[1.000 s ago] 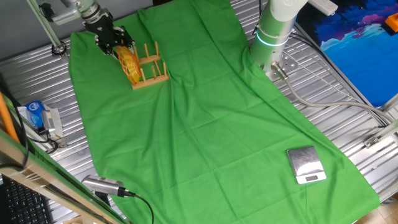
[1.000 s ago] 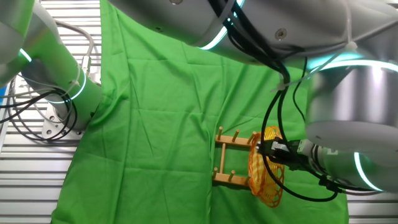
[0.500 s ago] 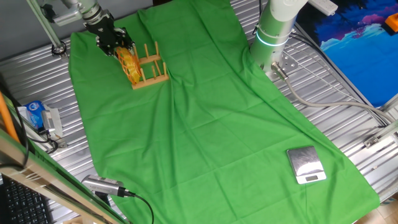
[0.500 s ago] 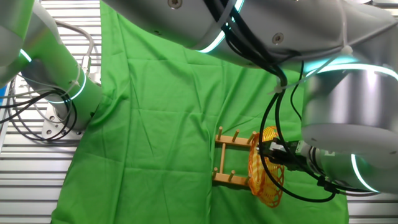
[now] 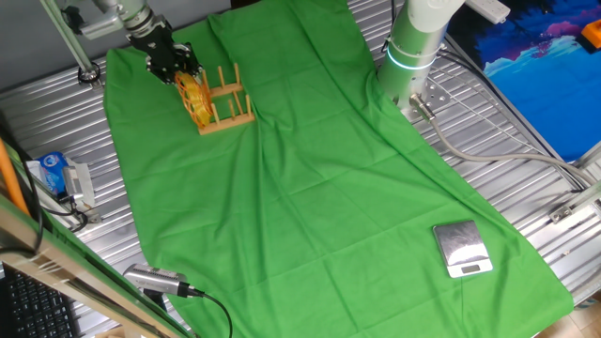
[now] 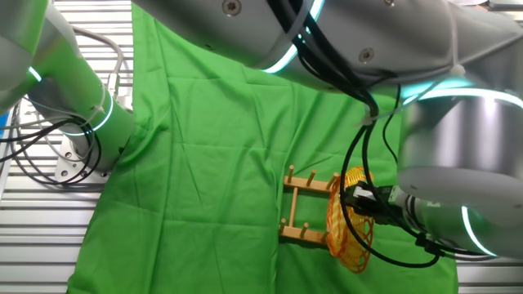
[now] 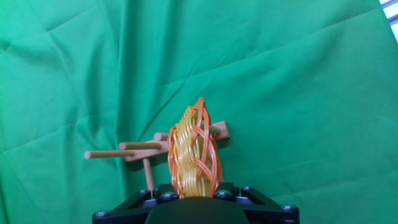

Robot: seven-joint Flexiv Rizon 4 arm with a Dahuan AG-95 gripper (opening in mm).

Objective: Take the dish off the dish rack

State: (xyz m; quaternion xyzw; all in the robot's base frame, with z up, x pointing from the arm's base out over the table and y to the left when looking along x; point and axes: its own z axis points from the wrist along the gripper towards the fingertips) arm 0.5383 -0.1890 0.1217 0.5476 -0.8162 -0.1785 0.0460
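The dish (image 5: 194, 97) is a yellow-orange woven wicker plate that stands on edge in the dish rack (image 5: 230, 105), a small light-brown wooden rack with upright pegs, at the far left of the green cloth. My gripper (image 5: 178, 68) sits on the dish's upper rim from the left. In the hand view the dish (image 7: 194, 155) shows edge-on, its near rim tucked into the gripper (image 7: 194, 193), and the rack's pegs (image 7: 124, 150) stick out to the left. The fingertips themselves are hidden. In the other fixed view the dish (image 6: 347, 224) leans at the rack's (image 6: 302, 214) right end.
A green cloth (image 5: 310, 188) covers the slatted metal table. A silver scale (image 5: 462, 249) lies near the front right. The arm's base (image 5: 413, 47) stands at the back right. A blue-white box (image 5: 52, 174) and a camera (image 5: 155, 280) sit off the cloth's left edge.
The gripper has shifted very slightly at the dish's rim. The dish and rack stay where they were.
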